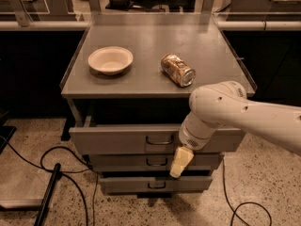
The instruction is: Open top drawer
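Camera view: top drawer (113,140) standing partly out beneath the desk's front edge; gripper (181,161) hanging in front of the drawer stack.

Widest grey front panel jutting past the two narrower drawers below, with a dark gap between it and the desk (141,36) top; small dark wire handle (160,140) at panel centre; cream gripper below and right of that handle, apart from it, overlapping the middle drawer (136,161) toward the front right corner; open or closed, cannot tell; white arm (244,114) reaching in from the right edge, covering the panel's right end; bottom drawer (131,184) lowest; cream bowl (110,60) upright toward the front left corner; can (178,70) on its side right of centre, well apart from the bowl; dark cables (61,168) on the speckled floor off the front left corner.
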You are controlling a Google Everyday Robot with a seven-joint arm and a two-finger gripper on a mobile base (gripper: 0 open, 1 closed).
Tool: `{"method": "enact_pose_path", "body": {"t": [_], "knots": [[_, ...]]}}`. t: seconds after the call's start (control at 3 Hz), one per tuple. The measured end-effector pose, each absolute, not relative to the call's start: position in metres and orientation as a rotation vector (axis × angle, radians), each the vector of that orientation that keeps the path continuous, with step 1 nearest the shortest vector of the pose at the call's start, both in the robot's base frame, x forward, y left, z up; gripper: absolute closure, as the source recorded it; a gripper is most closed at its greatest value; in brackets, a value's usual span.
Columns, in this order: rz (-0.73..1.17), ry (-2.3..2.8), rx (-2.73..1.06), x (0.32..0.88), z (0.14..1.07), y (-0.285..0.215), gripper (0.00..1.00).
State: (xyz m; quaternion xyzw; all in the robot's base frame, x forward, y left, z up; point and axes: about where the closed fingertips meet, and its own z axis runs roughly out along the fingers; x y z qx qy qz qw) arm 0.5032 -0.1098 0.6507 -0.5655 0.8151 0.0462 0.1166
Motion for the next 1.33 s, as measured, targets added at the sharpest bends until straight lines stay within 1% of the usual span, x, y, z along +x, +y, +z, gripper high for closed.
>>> {"method": "enact_pose_path", "body": {"t": [0.33, 0.67, 1.33], "knots": [[0.157, 2.394, -1.678, 0.488, 0.659, -0.116, 0.00], [0.212, 2.414, -1.719, 0.450, 0.678, -0.131, 0.00], [0.188, 2.455, -1.719, 0.450, 0.674, -0.141, 0.00]]}}
